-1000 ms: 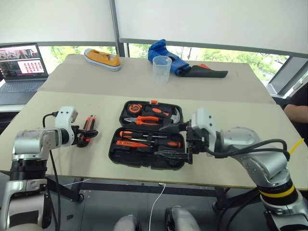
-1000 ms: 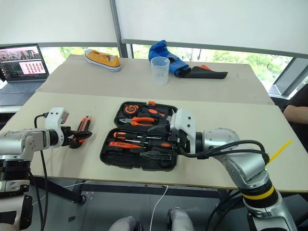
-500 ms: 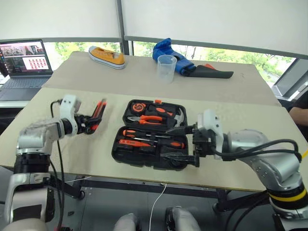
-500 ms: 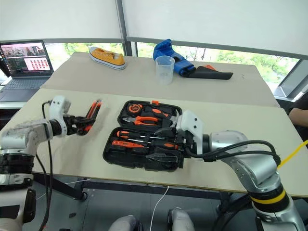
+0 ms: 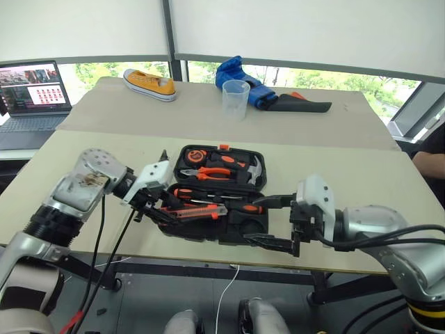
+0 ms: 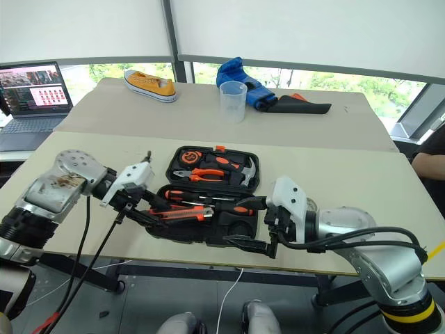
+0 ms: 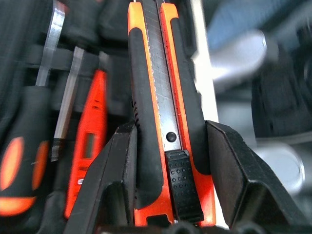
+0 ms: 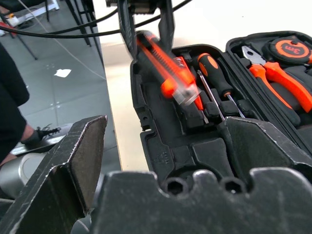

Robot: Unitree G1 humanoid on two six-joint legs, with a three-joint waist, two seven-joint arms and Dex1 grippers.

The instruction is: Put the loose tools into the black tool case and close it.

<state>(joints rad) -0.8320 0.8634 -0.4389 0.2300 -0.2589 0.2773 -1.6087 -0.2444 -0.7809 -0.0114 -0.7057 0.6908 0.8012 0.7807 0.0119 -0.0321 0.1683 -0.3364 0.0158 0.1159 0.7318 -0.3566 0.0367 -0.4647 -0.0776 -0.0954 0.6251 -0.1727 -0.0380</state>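
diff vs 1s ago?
Left gripper, shut on the utility knife, swung it from the bare table at the left to above the near half of the open tool case. Right gripper stayed open at the case's near right corner. Case contents unchanged.

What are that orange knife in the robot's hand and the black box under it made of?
The utility knife looks like orange plastic with black, probably rubbery side grips and a dotted black slider; down its middle runs a grey, score-lined strip, apparently a steel blade. The left gripper clamps it by the sides. The tool case looks like matte black moulded plastic, judging by its shaped slots and rounded edges.
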